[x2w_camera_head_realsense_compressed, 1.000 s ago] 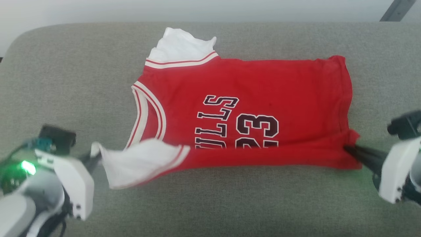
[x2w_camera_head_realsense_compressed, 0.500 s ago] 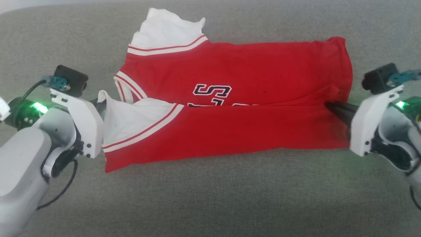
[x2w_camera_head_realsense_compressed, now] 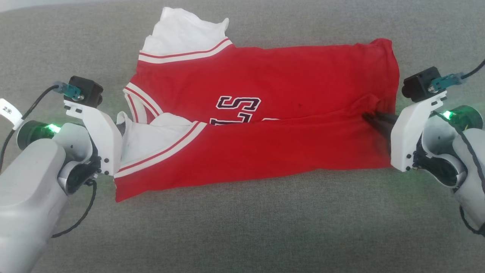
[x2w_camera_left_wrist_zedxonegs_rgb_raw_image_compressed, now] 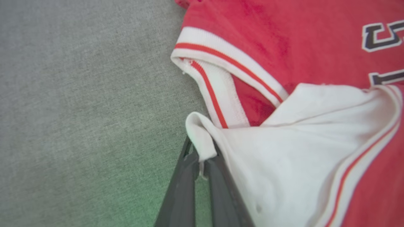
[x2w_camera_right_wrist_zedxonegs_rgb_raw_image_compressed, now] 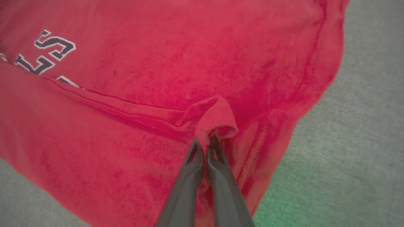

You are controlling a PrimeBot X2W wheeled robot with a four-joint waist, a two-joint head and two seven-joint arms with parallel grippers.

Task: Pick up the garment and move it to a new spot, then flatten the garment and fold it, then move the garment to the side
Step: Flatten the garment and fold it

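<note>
Since the garment (x2w_camera_head_realsense_compressed: 265, 94) — soft, light, limp — lies mid-way along the bench (x2w_camera_head_realsense_compressed: 242, 235), we favour corner holds: left gripper (x2w_camera_left_wrist_zedxonegs_rgb_raw_image_compressed: 202, 157) pinching the white sleeve tip, right gripper (x2w_camera_right_wrist_zedxonegs_rgb_raw_image_compressed: 208, 143) the red hem corner.

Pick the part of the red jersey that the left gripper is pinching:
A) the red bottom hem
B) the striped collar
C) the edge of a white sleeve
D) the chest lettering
C: in the left wrist view the left gripper is shut on a folded edge of the white sleeve of the jersey, with the striped collar lying free beside it.
</note>
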